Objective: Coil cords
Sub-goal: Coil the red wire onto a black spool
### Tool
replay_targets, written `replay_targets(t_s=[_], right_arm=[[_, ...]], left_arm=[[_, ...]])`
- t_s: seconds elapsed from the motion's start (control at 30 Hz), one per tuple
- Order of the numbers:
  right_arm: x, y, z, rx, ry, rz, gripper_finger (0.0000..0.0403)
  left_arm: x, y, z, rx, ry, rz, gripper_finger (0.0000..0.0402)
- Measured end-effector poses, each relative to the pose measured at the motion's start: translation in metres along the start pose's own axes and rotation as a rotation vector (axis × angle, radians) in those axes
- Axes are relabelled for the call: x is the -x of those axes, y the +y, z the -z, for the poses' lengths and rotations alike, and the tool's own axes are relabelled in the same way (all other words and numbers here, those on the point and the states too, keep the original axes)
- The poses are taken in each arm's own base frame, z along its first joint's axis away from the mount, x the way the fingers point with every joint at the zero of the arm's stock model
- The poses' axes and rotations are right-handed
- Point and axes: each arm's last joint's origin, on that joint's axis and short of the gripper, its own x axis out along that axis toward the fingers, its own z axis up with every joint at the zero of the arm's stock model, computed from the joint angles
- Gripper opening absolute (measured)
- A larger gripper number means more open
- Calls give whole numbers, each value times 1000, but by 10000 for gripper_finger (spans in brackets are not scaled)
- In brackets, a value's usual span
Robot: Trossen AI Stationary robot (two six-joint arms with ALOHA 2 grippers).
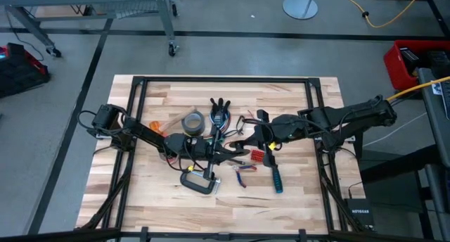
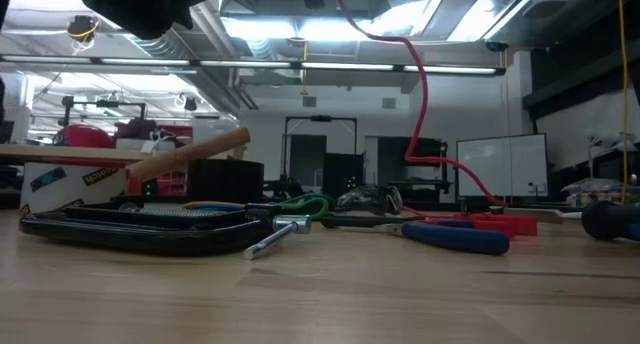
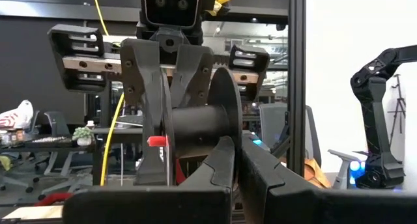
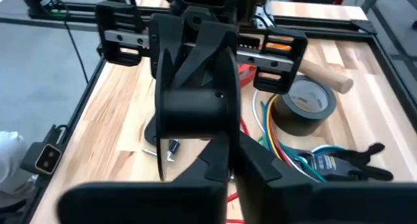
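Observation:
A black spool (image 3: pixel 199 129) is held above the table's middle between my two grippers, which face each other. It also shows in the right wrist view (image 4: pixel 189 110). My left gripper (image 3: pixel 238 160) and my right gripper (image 4: pixel 231 152) are each shut on one of its flanges. A red cord (image 2: pixel 418 94) hangs from above down to the table. A red stub (image 3: pixel 156 141) shows beside the hub. Loose cords (image 4: pixel 277 142), green, white, red and blue, lie on the table by the grey tape roll (image 4: pixel 306 100). My left gripper pinches the rim of one spool flange (image 3: pixel 226 129) between its two fingers, coming level from the table's left. The spool is lifted clear. My right gripper pinches the rim of the other flange (image 4: pixel 229 113) between its two fingers, coming slanted down from the table's right.
A blue-handled screwdriver (image 1: pixel 275 175), a C-clamp (image 1: pixel 199 182), a small red part (image 1: pixel 258 155), a black spring clamp (image 1: pixel 219 108), a grey tape roll (image 1: pixel 156 124) and a wooden-handled hammer (image 4: pixel 326 73) lie around the middle. A black frame (image 1: pixel 140 80) borders the table.

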Motion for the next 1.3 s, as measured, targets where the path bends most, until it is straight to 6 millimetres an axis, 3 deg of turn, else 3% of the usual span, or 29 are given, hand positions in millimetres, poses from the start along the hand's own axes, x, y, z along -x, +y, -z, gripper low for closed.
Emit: replay_targets(t_s=[0.53,0.7,0.87,1.1,1.17,1.3], right_arm=[[1,0,2,-6,22,-28,5],[18,-3,8,-49,53,-8,3],[55,-8,9,-100,7,-10,2],[102,-18,29,-147,39,56,1],[105,-20,42,-176,60,87,1],[93,-21,78,-249,94,100,1]], left_arm=[[0,0,-1,-32,-16,-1,15],[-1,3,-16,-32,-146,-40,42],[0,3,-16,-36,-133,-50,62],[-1,5,-15,-39,-110,-54,67],[-1,5,-16,-39,-113,-54,67],[-1,5,-14,-42,-97,-55,68]])
